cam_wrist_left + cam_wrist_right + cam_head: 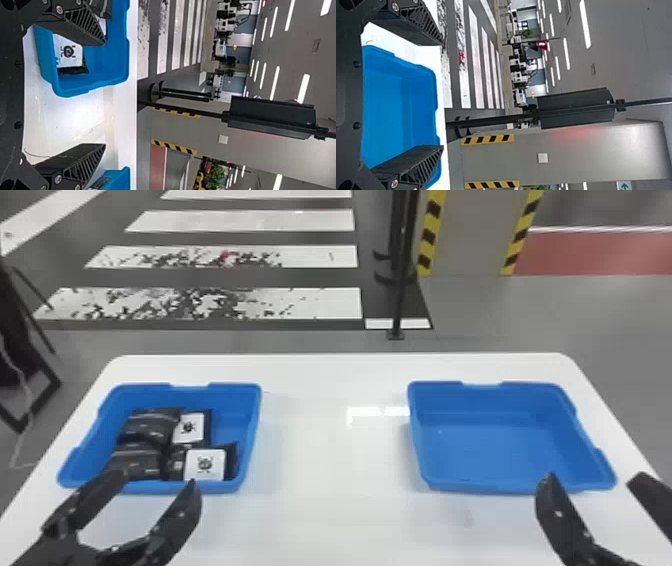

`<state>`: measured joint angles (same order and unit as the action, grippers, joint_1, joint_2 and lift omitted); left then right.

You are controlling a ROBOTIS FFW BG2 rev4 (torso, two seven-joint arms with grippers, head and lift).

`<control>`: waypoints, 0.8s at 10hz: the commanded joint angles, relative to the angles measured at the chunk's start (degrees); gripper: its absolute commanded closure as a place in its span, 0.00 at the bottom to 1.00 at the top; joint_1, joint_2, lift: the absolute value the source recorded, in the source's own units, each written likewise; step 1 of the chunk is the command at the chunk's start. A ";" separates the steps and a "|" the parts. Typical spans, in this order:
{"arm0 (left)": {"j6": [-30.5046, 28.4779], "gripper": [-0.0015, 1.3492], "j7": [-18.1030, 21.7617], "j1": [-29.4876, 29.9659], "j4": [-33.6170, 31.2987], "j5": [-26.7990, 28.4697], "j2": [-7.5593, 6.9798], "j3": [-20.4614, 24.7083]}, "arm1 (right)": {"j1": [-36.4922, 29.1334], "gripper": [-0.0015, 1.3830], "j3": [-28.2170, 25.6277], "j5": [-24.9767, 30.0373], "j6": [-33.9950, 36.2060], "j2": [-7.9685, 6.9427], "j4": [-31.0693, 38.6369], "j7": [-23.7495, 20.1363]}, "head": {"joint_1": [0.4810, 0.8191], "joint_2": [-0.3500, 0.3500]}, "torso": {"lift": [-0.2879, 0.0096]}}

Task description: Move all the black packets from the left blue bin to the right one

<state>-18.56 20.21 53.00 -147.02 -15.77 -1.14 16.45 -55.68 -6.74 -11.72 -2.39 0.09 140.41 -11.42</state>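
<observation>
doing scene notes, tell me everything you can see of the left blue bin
The left blue bin is an open-topped, roughly rectangular tray, seemingly plastic, with sloping walls and a notched far rim. It sits upright on the white table, holding several black packets, two showing white labels. The open left gripper is by its near rim; contact is unclear.

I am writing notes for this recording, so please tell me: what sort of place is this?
Probably a large indoor test or demonstration hall, perhaps with a mock street. White painted crosswalk stripes, a grey pillar with yellow-and-black hazard edging and long white ceiling lights suggest it.
</observation>
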 commanded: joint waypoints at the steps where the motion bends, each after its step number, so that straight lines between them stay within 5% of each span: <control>1: 0.00 0.11 0.00 0.01 0.00 0.00 -0.01 0.11 | 0.00 0.07 0.00 -0.05 0.00 -0.14 0.00 0.00 | 0.63 0.54 | 0.50; 8: -0.56 0.11 0.00 -0.27 0.00 0.00 -0.01 0.00 | 0.14 0.07 0.00 -0.05 0.00 -0.14 -0.14 0.00 | 0.63 0.54 | 0.50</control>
<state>-18.90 20.21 52.77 -147.02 -15.77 -1.13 16.46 -55.55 -6.74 -11.78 -2.39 0.09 140.25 -11.42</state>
